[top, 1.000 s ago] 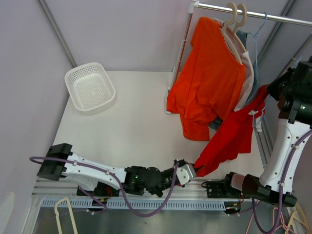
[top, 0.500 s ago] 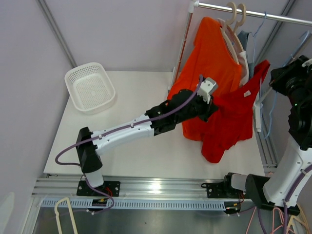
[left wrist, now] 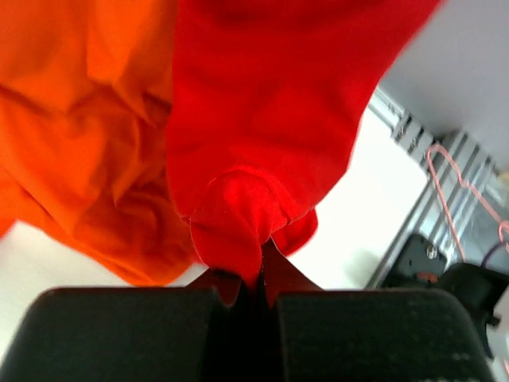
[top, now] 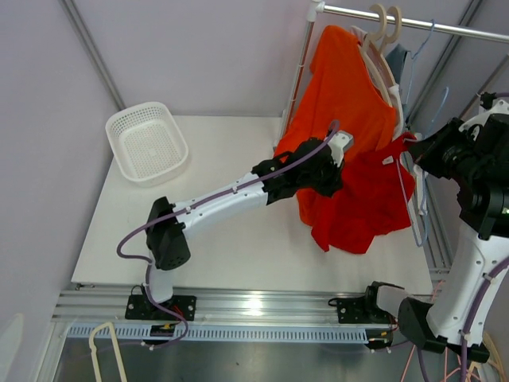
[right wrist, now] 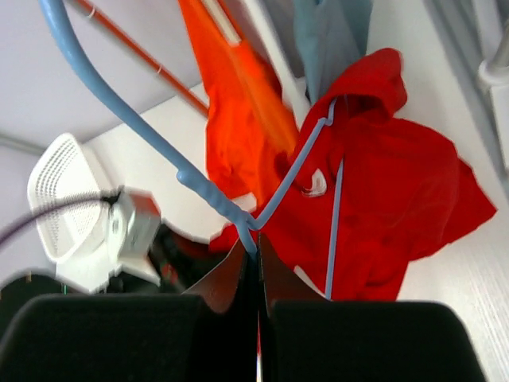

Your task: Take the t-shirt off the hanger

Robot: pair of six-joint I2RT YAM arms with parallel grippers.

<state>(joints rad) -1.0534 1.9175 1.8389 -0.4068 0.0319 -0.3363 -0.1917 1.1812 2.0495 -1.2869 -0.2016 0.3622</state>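
A red t-shirt [top: 362, 203] hangs on a light blue wire hanger [right wrist: 262, 203] held in the air at the right, away from the rail. My right gripper [right wrist: 256, 253] is shut on the hanger's neck; it also shows in the top view [top: 420, 150]. My left gripper [left wrist: 258, 274] is shut on a bunched fold of the red t-shirt [left wrist: 262, 119], seen in the top view [top: 340, 163] at the shirt's left side. The shirt's collar [right wrist: 314, 185] still sits over the hanger.
An orange t-shirt [top: 342, 95] and other garments hang on wooden hangers [top: 386, 28] from the rail [top: 413, 22] at the back right. A white basket [top: 146, 143] stands at the back left. The rack's post [top: 296, 79] stands beside the orange shirt.
My left gripper moved from the table's front edge in over the table and slightly lower with the red shirt's fabric. My right gripper swung the hanger slightly higher and to the left. The shirt now hangs bunched between them.
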